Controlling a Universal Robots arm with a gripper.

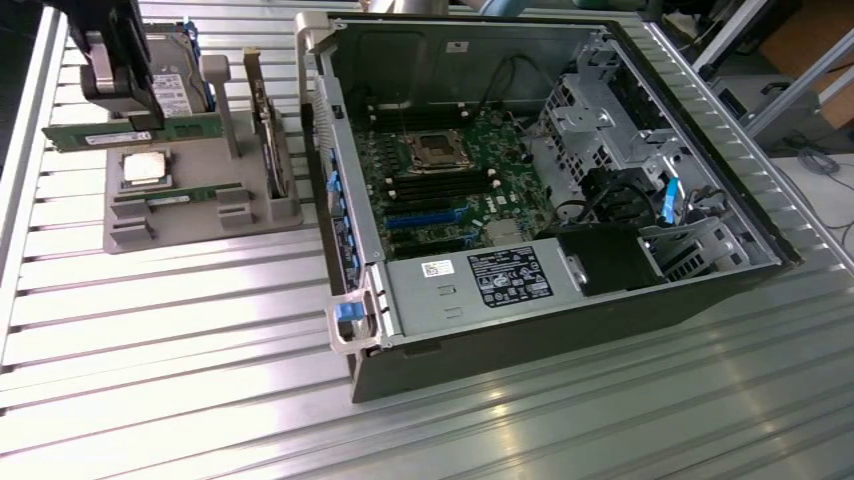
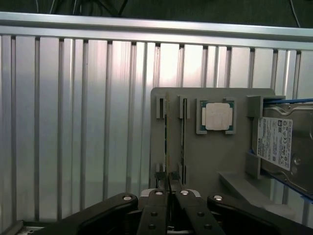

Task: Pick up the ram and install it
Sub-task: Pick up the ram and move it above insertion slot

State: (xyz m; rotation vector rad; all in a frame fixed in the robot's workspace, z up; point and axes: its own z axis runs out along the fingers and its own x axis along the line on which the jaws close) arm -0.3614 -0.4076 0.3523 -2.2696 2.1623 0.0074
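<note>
My black gripper (image 1: 131, 118) hangs at the far left of the exterior view, over the grey parts tray (image 1: 200, 225). It is shut on the ram (image 1: 140, 132), a long thin green stick with a pale label, held level above the tray. In the wrist view the fingers (image 2: 156, 205) pinch the ram (image 2: 167, 147), which is seen edge-on, and the gripper (image 2: 168, 193) stands over the tray (image 2: 215, 156). A second green stick (image 1: 187, 193) lies in a tray slot, and I see it too in the wrist view (image 2: 183, 142).
The tray also carries a square silver processor (image 1: 144, 168) and a boxy hard drive (image 1: 180, 80). To the exterior view's right an open computer case (image 1: 667, 290) lies on the ribbed metal table (image 1: 160, 350), with its motherboard (image 1: 447, 190), black memory slots and power supply (image 1: 494, 280) exposed.
</note>
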